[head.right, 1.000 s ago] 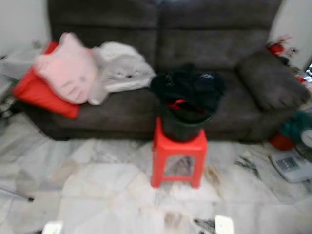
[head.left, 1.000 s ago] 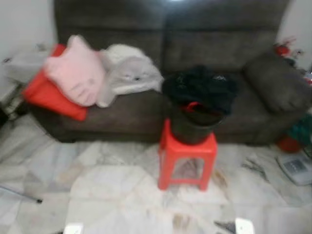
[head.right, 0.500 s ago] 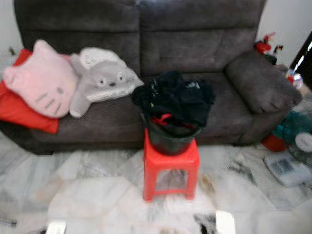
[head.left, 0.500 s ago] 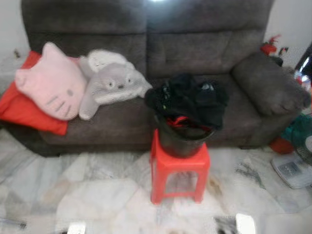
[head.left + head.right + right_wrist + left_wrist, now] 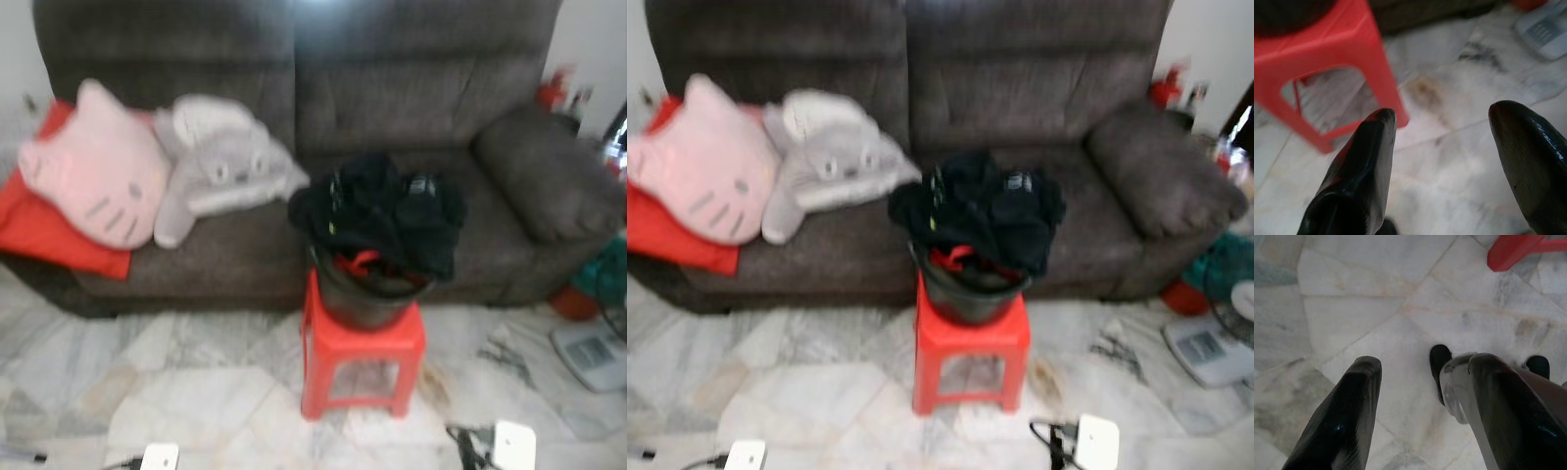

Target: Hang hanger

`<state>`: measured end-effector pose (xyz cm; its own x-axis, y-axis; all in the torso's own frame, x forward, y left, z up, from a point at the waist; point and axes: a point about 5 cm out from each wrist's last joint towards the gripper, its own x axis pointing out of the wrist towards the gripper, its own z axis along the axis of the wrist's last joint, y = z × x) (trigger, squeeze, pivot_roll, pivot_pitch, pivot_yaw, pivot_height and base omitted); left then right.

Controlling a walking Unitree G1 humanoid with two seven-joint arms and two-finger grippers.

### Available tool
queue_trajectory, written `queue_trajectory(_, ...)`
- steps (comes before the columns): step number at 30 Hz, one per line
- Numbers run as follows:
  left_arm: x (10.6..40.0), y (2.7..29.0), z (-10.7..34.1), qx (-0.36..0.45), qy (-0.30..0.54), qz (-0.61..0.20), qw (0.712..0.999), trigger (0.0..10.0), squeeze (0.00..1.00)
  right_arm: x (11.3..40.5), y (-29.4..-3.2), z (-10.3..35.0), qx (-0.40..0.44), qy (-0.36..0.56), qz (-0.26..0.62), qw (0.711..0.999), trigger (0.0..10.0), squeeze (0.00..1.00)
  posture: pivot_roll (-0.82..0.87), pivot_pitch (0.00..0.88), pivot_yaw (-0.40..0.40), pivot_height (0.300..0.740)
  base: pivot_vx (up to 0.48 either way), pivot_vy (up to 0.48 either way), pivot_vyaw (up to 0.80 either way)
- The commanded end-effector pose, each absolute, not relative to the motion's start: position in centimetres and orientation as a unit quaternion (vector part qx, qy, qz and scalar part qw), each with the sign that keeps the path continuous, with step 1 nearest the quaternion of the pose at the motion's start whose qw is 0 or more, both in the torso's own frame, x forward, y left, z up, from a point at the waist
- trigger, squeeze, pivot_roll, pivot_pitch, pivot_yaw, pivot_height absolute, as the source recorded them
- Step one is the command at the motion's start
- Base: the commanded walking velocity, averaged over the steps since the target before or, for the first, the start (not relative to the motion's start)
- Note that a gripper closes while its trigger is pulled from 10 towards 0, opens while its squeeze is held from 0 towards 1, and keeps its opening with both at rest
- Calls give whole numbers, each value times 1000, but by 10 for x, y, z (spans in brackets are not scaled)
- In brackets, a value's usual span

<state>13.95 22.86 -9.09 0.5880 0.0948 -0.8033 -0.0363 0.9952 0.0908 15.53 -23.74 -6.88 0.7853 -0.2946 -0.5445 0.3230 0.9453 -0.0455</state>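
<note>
Black clothes [image 5: 384,211] heap in the bucket [image 5: 367,294] on the red stool [image 5: 361,357], raised within reach; my left gripper [image 5: 1420,401] and right gripper [image 5: 1449,152] hang wide and empty.

You are in a home living room: a dark grey fabric sofa [image 5: 411,117] carries a pink cat-face cushion [image 5: 93,176], a grey plush toy [image 5: 220,166] and a red cushion [image 5: 44,230]. The marble-tile floor [image 5: 196,392] lies under your grippers, with 1 red plastic stool [image 5: 362,357] just ahead.

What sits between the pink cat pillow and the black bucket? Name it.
A grey plush cushion on the sofa, in both eye views.
</note>
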Motion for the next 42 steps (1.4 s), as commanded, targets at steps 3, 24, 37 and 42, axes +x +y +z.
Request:
queue_trajectory(3, 137, 233, -91, 40, 461, 41, 886, 10000, 0, 158, -239, -64, -1, 259, -168, 951, 10000, 0, -185, 33, -9, 740, 0, 0, 0)
queue_trajectory(24, 138, 235, -90, 43, 460, 43, 886, 10000, 0, 199, -241, 85, -90, -70, -131, 985, 10000, 0, -197, 35, -8, 740, 0, 0, 0)
queue_trajectory(37, 138, 234, -90, 33, 459, 42, 887, 10000, 0, 213, -244, 101, -89, -46, -145, 984, 10000, 0, -178, 35, -11, 740, 0, 0, 0)
queue_trajectory(42, 138, 235, -90, 32, 460, 40, 887, 10000, 0, 213, -242, 102, -89, -35, -146, 985, 10000, 0, -183, 43, -6, 740, 307, 0, 0)
